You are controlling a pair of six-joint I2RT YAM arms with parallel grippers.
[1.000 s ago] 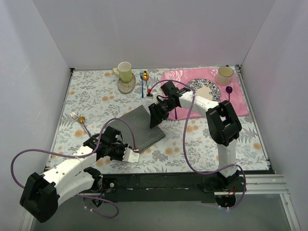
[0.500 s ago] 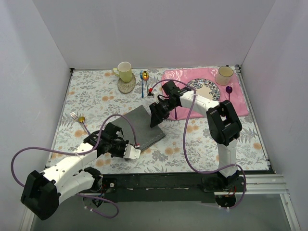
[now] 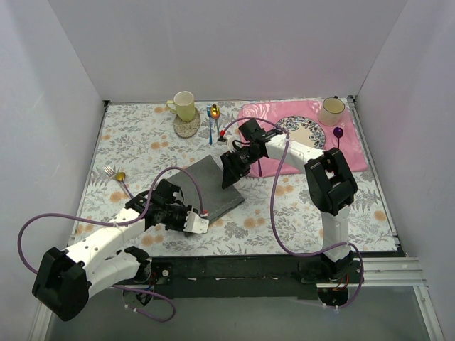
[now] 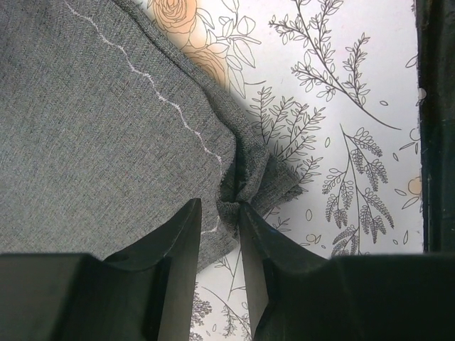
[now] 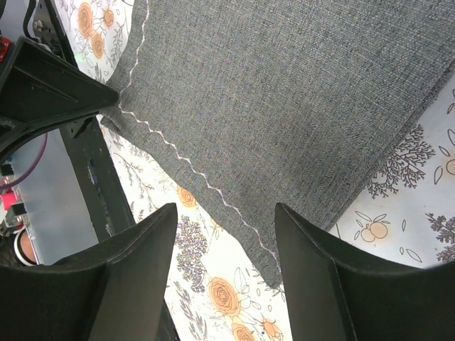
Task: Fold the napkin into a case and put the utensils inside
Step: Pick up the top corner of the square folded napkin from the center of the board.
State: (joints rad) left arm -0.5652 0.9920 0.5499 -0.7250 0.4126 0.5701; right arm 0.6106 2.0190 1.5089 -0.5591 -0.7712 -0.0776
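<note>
Napkin (image 3: 208, 186): dark grey cloth with wavy white stitching, lying mid-desk (image 3: 298, 213) on the floral cover between the two arms. Condition: mostly flat. One side shows stacked layers in the right wrist view, so a first fold may be in, though I cannot be sure from here. No pocket or case shape to be seen yet.

Left tool (image 4: 220, 212): at the napkin's near corner, fingers nearly together with the puckered corner loose between them. It reads as a pinch not yet closed on the cloth.

Right tool (image 5: 226, 213): over the napkin's far side, fingers wide apart, nothing in them.

Utensils: silver fork (image 3: 109, 170) and gold-bowled spoon (image 3: 121, 177), side by side at the left of the desk, well apart from the napkin, untouched.

Progress, by my reckoning: early. Outstanding: the folds that form the case, then fetching both utensils and slipping them inside.
</note>
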